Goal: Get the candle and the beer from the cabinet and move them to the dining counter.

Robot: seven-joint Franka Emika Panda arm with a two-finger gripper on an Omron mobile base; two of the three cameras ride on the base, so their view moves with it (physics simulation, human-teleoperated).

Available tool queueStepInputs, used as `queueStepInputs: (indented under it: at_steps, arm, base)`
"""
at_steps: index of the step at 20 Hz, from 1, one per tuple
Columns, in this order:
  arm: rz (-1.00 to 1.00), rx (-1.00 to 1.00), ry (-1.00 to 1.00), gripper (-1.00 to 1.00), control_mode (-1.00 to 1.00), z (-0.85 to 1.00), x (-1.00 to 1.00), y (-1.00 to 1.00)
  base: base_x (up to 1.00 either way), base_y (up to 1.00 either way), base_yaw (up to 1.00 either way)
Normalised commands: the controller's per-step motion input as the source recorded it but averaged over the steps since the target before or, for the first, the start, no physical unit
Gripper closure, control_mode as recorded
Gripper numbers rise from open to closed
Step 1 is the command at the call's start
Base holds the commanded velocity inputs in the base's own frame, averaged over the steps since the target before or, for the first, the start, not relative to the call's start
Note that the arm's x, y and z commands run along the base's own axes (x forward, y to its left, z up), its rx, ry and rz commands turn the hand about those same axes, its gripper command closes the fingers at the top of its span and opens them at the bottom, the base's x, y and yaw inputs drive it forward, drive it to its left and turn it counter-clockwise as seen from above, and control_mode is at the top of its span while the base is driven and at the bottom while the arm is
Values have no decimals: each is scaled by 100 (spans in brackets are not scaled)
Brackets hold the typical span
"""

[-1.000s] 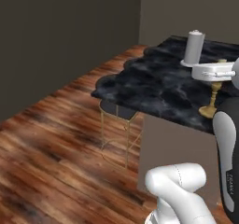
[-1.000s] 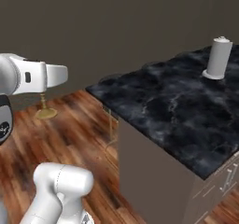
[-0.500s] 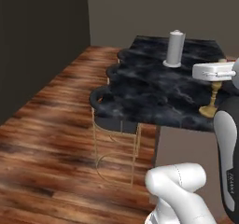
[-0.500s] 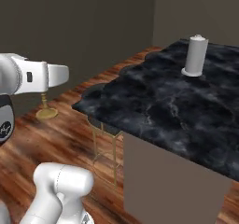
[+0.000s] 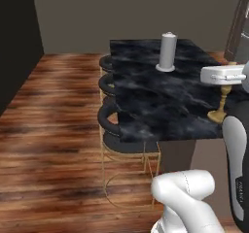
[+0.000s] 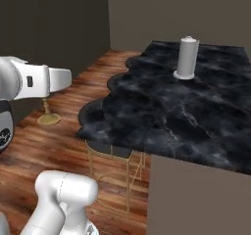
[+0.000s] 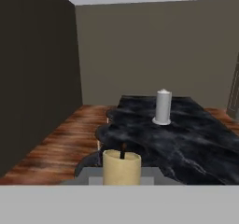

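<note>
My gripper [image 5: 224,87] is shut on the candle [image 5: 222,102], a slender golden-tan candlestick that hangs upright below the hand with its round base [image 5: 217,115] free. From the left base view it stands in front of the right part of the dining counter [image 5: 146,96]. In the right base view the gripper [image 6: 45,99] holds the candle [image 6: 47,110] over the wood floor, left of the dining counter [image 6: 186,111] and apart from it. The hand view looks past the candle's cream top and wick [image 7: 121,166] toward the dining counter [image 7: 186,139]. The beer and the cabinet are out of view.
A tall white paper-towel roll [image 5: 167,52] stands upright on the far part of the black veined top [image 6: 187,58] [image 7: 163,107]. Round dark stools with gold legs [image 5: 109,118] are tucked along the counter's left edge. Wood floor spreads to the left, bounded by dark walls.
The whole picture has shifted, so the base has moved: the counter now lies lengthwise ahead and nearer. The candle stays gripped in the same place relative to the arm.
</note>
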Motion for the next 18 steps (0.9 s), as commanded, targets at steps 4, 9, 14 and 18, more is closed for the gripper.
queueStepInputs:
  at_steps: [4, 9, 14, 18]
  arm:
    - [0, 0, 0, 100, 100, 0, 0, 0]
    - [0, 0, 0, 100, 100, 0, 0, 0]
    - [0, 0, 0, 100, 100, 0, 0, 0]
    - [0, 0, 0, 100, 100, 0, 0, 0]
  base:
    - [90, 100, -49]
    - [94, 94, -46]
    - [90, 40, -34]
    - [71, 0, -8]
